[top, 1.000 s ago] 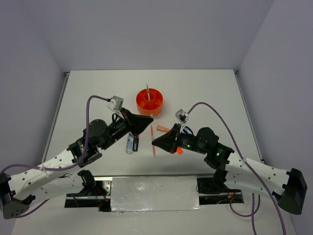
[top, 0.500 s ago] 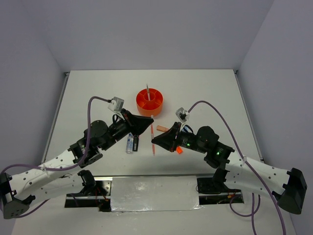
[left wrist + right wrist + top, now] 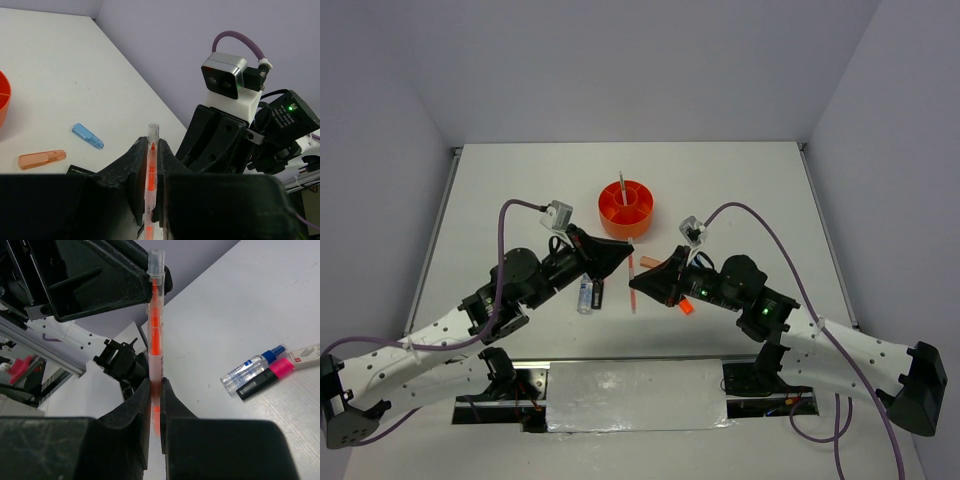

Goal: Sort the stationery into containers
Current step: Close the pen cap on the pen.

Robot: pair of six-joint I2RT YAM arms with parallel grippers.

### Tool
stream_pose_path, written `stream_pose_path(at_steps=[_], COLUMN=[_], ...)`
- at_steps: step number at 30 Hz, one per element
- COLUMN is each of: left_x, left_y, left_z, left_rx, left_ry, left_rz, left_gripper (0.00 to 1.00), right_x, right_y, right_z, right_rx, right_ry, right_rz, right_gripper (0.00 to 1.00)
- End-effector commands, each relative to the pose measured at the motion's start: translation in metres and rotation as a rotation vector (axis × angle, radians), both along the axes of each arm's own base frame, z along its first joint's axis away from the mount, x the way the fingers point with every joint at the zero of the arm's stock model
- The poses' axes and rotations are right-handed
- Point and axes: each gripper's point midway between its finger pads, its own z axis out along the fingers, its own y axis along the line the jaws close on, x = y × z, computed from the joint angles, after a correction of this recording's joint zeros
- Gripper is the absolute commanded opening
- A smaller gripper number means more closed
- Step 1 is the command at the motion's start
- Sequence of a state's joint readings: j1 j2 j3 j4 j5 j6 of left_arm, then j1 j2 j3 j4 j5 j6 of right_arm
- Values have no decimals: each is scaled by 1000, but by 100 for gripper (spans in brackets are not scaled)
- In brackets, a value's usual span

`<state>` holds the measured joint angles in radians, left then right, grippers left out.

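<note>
My left pincer (image 3: 626,251) and right pincer (image 3: 636,289) are both clamped tight on the orange pen (image 3: 631,272). The left grips its 12 o'clock end, the right grips nearer its 6 o'clock end. The pen hangs above the table (image 3: 750,190), just at 6 o'clock of the orange organiser (image 3: 606,213). Since a second ago, the right pincer and the pen's lower end have edged slightly toward 12 o'clock.

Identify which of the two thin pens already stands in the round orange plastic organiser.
The thin grey pen, standing in the organiser; the orange-ink pen is clamped between left gripper and right gripper instead.
</note>
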<state>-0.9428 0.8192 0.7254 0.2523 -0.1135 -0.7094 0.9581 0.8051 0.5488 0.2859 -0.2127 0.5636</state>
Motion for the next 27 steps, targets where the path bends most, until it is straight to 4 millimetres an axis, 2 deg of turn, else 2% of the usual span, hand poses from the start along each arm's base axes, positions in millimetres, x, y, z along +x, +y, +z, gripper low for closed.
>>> stream_pose_path(at_steps=[1, 11, 13, 16, 18, 21, 23, 27], left_x=[-7, -14, -14, -14, -15, -14, -13, -12], left_y=[1, -8, -8, -8, -7, -6, -4, -2], left_z=[21, 6, 0, -3, -4, -3, 1, 8], left_rx=[-50, -41, -31, -20, -8, 8, 5, -4], left_ry=[-67, -69, -62, -62, -64, -64, -71, -83], left_rz=[-30, -94, -91, -93, -95, -85, -77, -65], left_gripper=[16, 17, 20, 30, 43, 51, 49, 26], right_x=[4, 14, 13, 11, 6, -1, -3, -4], right_y=[0, -7, -9, -6, -2, 4, 6, 7], right_z=[32, 63, 71, 72, 67, 61, 56, 51], right_rx=[56, 130, 155, 135, 106, 91, 78, 63], right_ry=[-48, -72, -83, -103, -122, -129, -125, -121], right_rz=[-25, -99, -100, -82, -42, 13, 33, 41], right_gripper=[0, 0, 0, 0, 0, 0, 0, 0])
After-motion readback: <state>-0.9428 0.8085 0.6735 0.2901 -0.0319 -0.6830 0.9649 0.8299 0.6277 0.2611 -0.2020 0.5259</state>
